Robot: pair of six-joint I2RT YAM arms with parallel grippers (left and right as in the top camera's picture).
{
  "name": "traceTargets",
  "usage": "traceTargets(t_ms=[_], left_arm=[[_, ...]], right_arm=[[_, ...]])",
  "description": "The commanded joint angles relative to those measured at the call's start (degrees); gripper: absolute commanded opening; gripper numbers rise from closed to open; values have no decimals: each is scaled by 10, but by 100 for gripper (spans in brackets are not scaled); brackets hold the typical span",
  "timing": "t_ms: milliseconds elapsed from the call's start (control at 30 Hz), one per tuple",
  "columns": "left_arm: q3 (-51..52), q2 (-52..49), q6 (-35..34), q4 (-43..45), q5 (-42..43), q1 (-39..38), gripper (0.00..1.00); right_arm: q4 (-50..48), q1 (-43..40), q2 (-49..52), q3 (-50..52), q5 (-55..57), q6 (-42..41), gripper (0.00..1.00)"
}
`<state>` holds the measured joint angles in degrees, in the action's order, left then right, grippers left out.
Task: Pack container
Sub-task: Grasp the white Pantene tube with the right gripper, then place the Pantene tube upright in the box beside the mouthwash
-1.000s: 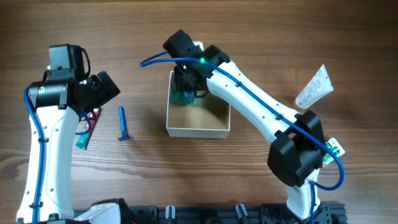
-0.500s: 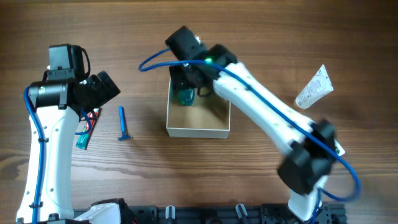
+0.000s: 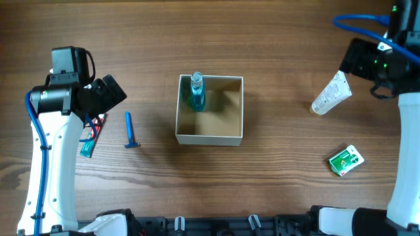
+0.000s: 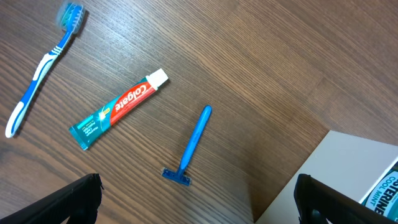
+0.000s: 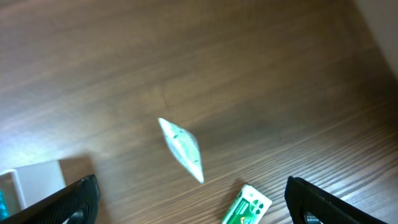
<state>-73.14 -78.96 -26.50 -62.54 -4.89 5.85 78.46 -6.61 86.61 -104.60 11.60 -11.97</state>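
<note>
Container (image 3: pixel 209 137) sits near the middle of the bench (image 3: pixel 262 39), a square open-top box with thin white walls and a tan inside, its far-left corner also showing at the lower right of the left wrist view (image 4: pixel 348 168). At the far left, the left arm (image 3: pixel 46 151) reaches up the bench edge, and the left pincer (image 4: pixel 198 199) hangs above the wood released, its fingers spread wide and gripping nothing. Below it lie three things, each apart from the others: a blue and white toothbrush (image 4: pixel 37 81) farthest left, a teal toothpaste tube (image 4: pixel 118 107) with a white cap beside it, and a blue razor (image 4: pixel 193 143) between the toothpaste tube and the container. From overhead the razor (image 3: pixel 131 130) lies well clear of the box's left wall. Inside the container, a little left of the middle, stands a blue-green mouthwash bottle (image 3: pixel 196 95), its neck up. Right of the box, a white tube (image 3: pixel 331 92) stands upright on the bench, and nearer the front a green packet (image 3: pixel 346 160) lies apart from it. At the far right, the right arm (image 3: pixel 377 62) hangs over the bench beside the white tube; the right pincer (image 5: pixel 191 199) is likewise released, fingers wide apart, above the tube and packet.
</note>
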Motion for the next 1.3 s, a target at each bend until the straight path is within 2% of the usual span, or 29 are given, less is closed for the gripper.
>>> traceTargets(t_ms=[0, 67, 233, 333, 467, 600, 667, 867, 1067, 1167, 1267], left_arm=[[-10, -1, -8, 1, -12, 2, 100], [-10, -1, -8, 1, -12, 2, 100], [-10, -1, -8, -1, -12, 2, 100], [-10, -1, -8, -1, -12, 2, 100], [-10, -1, -8, -1, -12, 2, 100], [-10, -1, -8, -2, -12, 2, 100], [-10, -1, -8, -2, -12, 2, 100], [-10, -1, -3, -10, -27, 2, 100], [-10, -1, 7, -55, -47, 2, 100], [-10, -1, 50, -54, -51, 2, 100], [-10, -1, 51, -49, -53, 2, 100]], right_arm=[[-32, -45, 29, 70, -57, 81, 96], [-66, -59, 39, 113, -110, 122, 95], [-139, -60, 72, 187, -122, 145, 92], [-159, -59, 96, 198, -128, 147, 83], [-172, -59, 104, 198, -128, 143, 44], [-176, -59, 104, 198, -128, 143, 24], [-176, -59, 104, 198, -132, 141, 6], [-139, -26, 63, 162, -164, 103, 4], [-94, 202, -30, 67, -129, -6, 4], [-120, 333, -28, 64, -85, -66, 4], [-152, 423, 0, 64, -43, -124, 4]])
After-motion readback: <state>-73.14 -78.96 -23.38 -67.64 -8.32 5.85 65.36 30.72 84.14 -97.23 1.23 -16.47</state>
